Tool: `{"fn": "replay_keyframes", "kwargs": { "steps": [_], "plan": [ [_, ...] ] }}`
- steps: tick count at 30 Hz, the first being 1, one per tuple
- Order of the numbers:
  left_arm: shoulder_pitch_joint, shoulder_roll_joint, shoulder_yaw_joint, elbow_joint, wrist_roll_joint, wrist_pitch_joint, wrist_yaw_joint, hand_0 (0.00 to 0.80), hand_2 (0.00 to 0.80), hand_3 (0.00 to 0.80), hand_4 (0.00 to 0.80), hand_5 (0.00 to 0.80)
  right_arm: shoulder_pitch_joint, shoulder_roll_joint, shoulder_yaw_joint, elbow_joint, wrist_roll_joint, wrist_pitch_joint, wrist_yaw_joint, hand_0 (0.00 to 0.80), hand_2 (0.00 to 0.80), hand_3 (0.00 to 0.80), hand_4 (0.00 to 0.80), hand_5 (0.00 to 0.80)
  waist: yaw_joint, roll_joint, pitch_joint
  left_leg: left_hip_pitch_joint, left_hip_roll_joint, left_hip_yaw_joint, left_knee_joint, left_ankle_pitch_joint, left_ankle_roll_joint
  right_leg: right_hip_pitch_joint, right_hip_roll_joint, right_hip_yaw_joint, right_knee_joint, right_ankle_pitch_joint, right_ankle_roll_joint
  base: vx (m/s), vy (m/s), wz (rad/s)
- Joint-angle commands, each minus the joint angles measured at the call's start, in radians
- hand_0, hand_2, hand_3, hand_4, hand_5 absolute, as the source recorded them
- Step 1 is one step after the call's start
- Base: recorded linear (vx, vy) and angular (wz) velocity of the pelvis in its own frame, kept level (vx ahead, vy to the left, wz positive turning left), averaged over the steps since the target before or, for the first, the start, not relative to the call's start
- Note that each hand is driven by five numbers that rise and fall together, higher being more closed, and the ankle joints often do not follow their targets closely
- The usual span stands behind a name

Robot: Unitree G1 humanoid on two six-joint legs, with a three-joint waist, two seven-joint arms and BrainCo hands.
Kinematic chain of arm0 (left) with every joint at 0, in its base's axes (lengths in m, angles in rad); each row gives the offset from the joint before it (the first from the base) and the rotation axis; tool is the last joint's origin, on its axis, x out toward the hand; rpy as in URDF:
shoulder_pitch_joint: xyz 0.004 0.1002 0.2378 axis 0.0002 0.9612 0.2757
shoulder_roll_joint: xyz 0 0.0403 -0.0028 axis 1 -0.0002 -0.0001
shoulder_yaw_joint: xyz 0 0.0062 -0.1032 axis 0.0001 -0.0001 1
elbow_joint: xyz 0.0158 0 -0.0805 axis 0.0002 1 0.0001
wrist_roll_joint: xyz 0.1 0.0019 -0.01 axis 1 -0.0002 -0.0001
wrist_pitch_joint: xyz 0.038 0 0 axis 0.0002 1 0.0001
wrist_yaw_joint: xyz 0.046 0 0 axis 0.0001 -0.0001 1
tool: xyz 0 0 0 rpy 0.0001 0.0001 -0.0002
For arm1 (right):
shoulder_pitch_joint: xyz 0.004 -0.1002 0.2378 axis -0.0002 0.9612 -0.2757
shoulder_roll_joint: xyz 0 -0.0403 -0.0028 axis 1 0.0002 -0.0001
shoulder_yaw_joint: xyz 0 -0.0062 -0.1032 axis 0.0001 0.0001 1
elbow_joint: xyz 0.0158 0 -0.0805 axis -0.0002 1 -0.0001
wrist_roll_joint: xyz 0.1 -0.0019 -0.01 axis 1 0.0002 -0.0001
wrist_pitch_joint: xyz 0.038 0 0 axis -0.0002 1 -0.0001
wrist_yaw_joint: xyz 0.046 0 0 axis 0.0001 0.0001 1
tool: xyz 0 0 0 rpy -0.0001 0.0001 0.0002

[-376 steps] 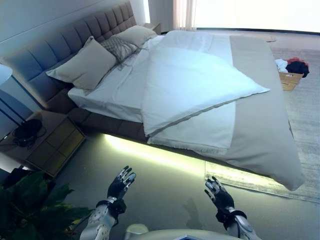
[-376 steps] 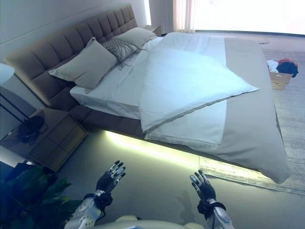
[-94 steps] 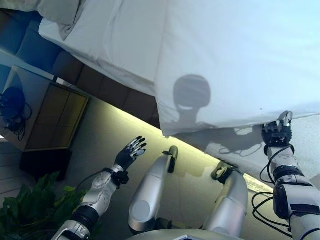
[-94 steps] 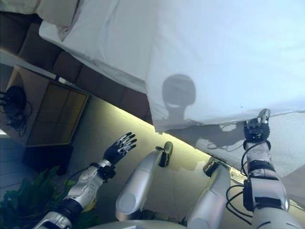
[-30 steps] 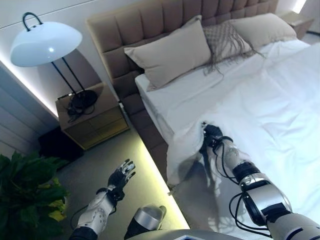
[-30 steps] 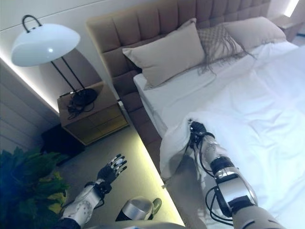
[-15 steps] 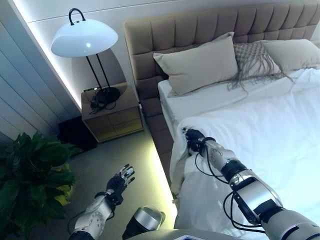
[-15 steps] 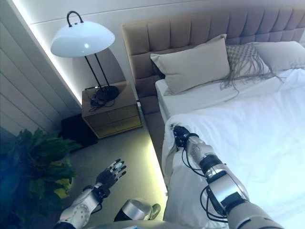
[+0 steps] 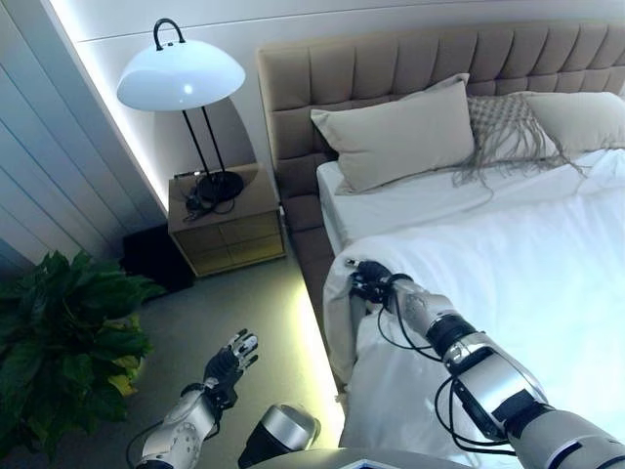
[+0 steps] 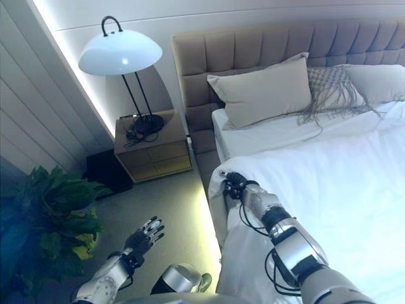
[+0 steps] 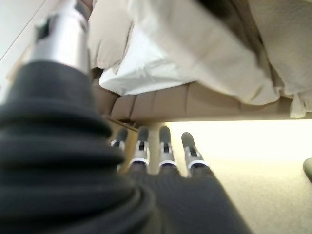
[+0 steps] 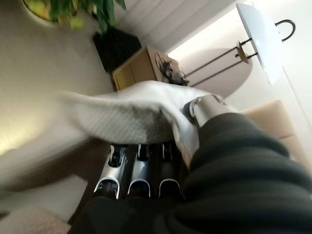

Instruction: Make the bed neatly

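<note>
White duvet (image 9: 508, 283) covers most of the bed with the brown tufted headboard (image 9: 391, 73); its near corner is bunched at the bed's side edge, below the pillows, where my right hand (image 9: 368, 280) has it. In the right wrist view my fingers (image 12: 139, 170) curl under a fold of the white cloth, thumb on top, so the corner is pinched in my grip. White sheet (image 9: 410, 200) is exposed between the duvet's top edge and the pillows. Large beige pillow (image 9: 395, 134) leans on the headboard, grey fringed cushion (image 9: 508, 127) just beside it, second beige pillow (image 9: 591, 117) past that at the view's edge.

My left hand (image 9: 227, 363) hangs over the floor near the lit bed base, fingers straight and spread, holding nothing. Wooden nightstand (image 9: 225, 230) sits beside the headboard with a white dome lamp (image 9: 182, 78) on it. Green leafy plant (image 9: 59, 332) is on the floor at my left.
</note>
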Motion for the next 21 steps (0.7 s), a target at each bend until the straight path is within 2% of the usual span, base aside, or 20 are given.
{"fn": "replay_keyframes", "kwargs": {
  "steps": [1,3,8,14,15,21],
  "plan": [
    [-0.033,0.047,-0.040,-0.110,0.014,-0.055,-0.037,0.000,0.000,0.000,0.000,0.000,-0.208,0.146,-0.004,-0.040,0.101,-0.002,0.005,0.000,0.000,0.000,0.000,0.000,0.037,-0.040,-0.002,-0.074,0.048,0.058,0.091,0.033,0.028,-0.032,-0.079,0.035,-0.080,0.433,0.004,-0.078,-0.014,0.00],
    [-0.033,0.043,-0.044,-0.117,0.019,-0.055,-0.041,0.000,0.000,0.000,0.000,0.000,-0.188,0.166,0.004,-0.048,0.061,0.027,0.001,0.000,0.000,0.000,0.000,0.000,0.033,-0.039,0.000,-0.069,0.049,0.061,0.083,0.033,0.029,-0.038,-0.073,0.042,-0.084,0.431,0.001,-0.049,-0.034,-0.01],
    [-0.050,0.029,-0.061,-0.129,0.041,-0.050,-0.034,0.000,0.000,0.000,0.000,0.000,-0.131,0.217,0.102,-0.127,0.021,0.120,-0.012,0.000,0.000,0.000,0.000,0.000,0.024,-0.045,0.013,-0.076,0.054,0.076,0.079,0.038,0.027,-0.054,-0.050,0.068,-0.104,0.421,-0.003,-0.033,-0.078,-0.03],
    [-0.080,0.019,-0.070,-0.122,0.044,-0.045,-0.009,0.000,0.000,0.000,0.000,0.000,-0.102,0.266,0.177,-0.182,0.083,0.187,-0.020,0.000,0.000,0.000,0.000,0.000,0.019,-0.056,0.026,-0.085,0.059,0.089,0.088,0.036,0.027,-0.076,-0.038,0.088,-0.104,0.417,-0.007,-0.034,-0.056,-0.09],
    [-0.082,0.018,-0.069,-0.119,0.047,-0.047,-0.006,0.000,0.000,0.000,0.000,0.000,-0.096,0.273,0.184,-0.188,0.075,0.182,-0.019,0.000,0.000,0.000,0.000,0.000,0.019,-0.058,0.027,-0.085,0.060,0.091,0.092,0.034,0.028,-0.080,-0.038,0.090,-0.102,0.418,-0.008,0.005,-0.045,-0.02],
    [-0.078,0.019,-0.066,-0.115,0.057,-0.049,-0.003,0.000,0.000,0.000,0.000,0.000,-0.092,0.269,0.189,-0.221,0.055,0.057,-0.094,0.000,0.000,0.000,0.000,0.000,0.016,-0.063,0.029,-0.083,0.064,0.095,0.099,0.030,0.027,-0.090,-0.040,0.094,-0.094,0.425,-0.008,0.004,-0.012,0.00]
  ]
}}
